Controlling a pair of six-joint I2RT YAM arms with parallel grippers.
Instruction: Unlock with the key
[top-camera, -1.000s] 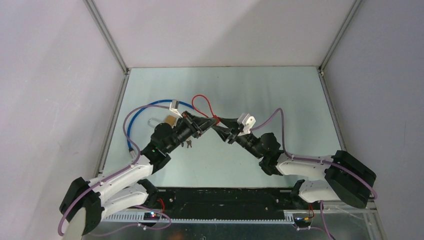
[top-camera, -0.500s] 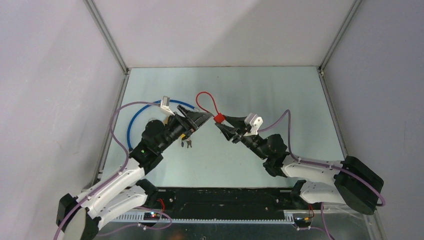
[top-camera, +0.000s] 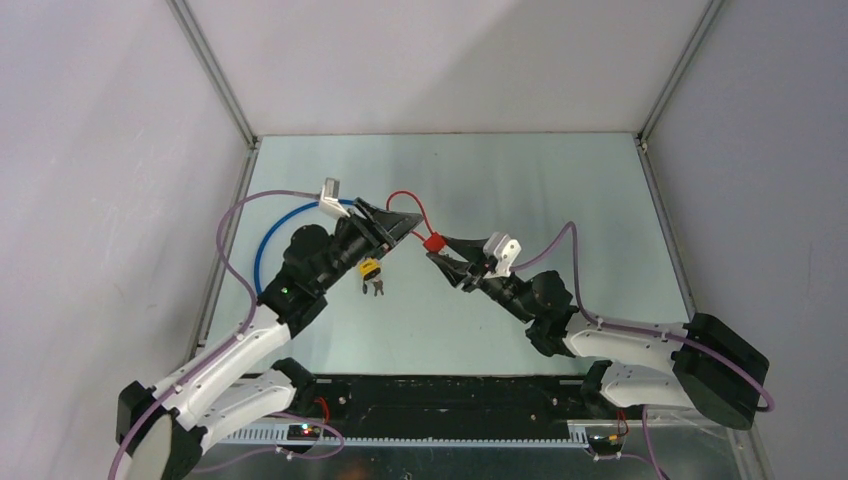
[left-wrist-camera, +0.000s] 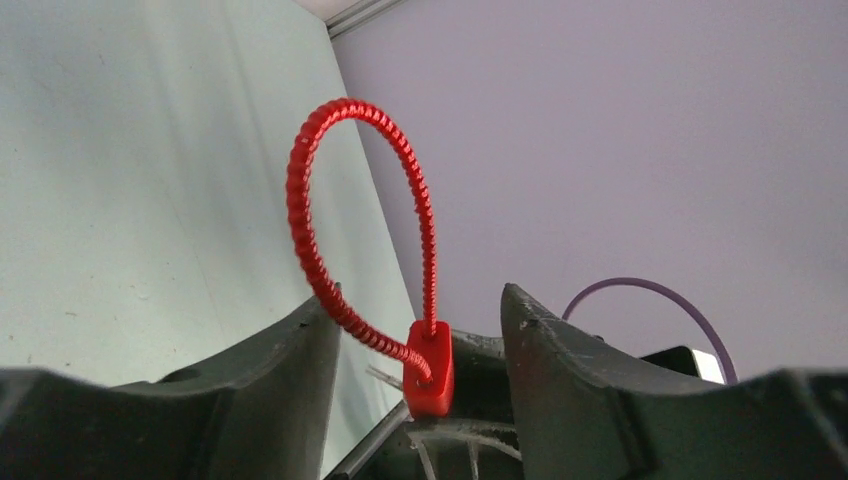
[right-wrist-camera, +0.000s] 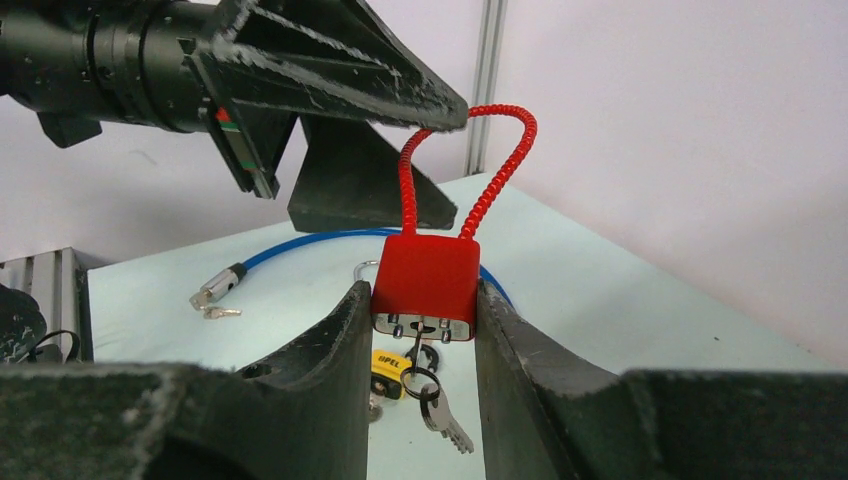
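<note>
red cable padlock (left-wrist-camera: 430, 372) between the wide-apart left gripper (left-wrist-camera: 420, 308)

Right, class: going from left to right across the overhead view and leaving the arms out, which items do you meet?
blue cable → keys with yellow tag → red padlock

A: What is new at the left hand (top-camera: 402, 226)?
B: Its jaws now stand apart; a second ago they were pinched together.
A: Has it moved?
B: Yes, it sits further toward eleven o'clock, back from the red padlock (top-camera: 433, 242), and a yellow key tag (top-camera: 369, 268) now shows at its six o'clock, uncovered.
</note>
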